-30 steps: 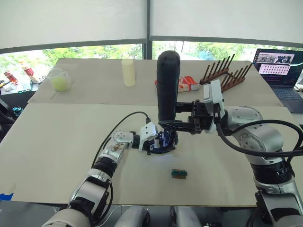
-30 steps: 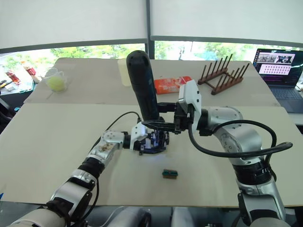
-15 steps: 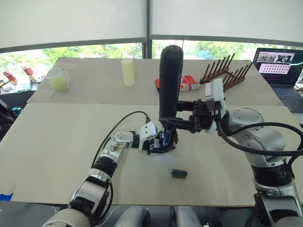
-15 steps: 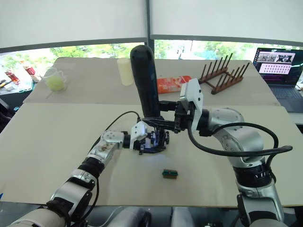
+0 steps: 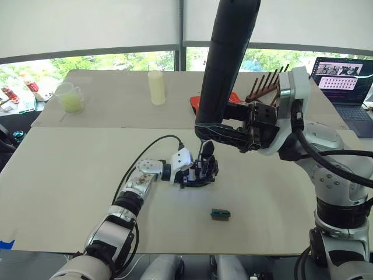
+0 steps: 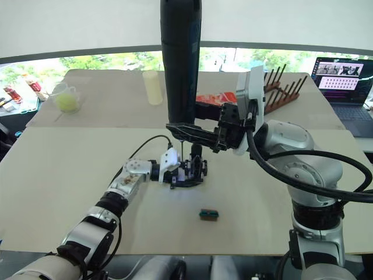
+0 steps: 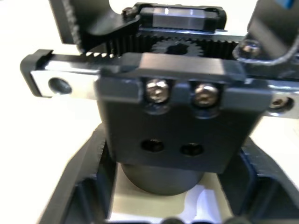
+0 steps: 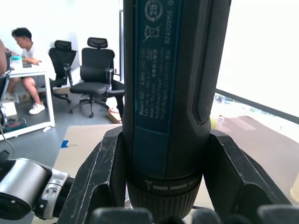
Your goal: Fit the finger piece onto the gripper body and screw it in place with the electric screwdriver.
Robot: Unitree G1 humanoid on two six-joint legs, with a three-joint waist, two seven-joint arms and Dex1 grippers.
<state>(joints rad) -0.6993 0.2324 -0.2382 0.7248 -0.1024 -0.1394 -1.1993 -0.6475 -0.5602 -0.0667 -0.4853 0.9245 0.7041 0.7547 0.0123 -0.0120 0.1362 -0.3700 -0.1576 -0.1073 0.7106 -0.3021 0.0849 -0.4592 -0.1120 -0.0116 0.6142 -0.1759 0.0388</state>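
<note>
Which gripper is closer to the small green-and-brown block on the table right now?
Left. The left gripper sits low on the table, clamped on the gripper body, just behind the green-and-brown block. The right gripper is raised higher, holding the electric screwdriver upright.

The right claw (image 5: 224,129) is lifting the electric screwdriver (image 5: 224,64) up off the gripper body (image 5: 201,172), its thin bit now hanging just above it.

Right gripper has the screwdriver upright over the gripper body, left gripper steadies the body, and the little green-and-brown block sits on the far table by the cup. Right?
Not quite: the green-and-brown block lies on the near table, in front of the gripper body, as the left eye view shows. The rest stands.
</note>
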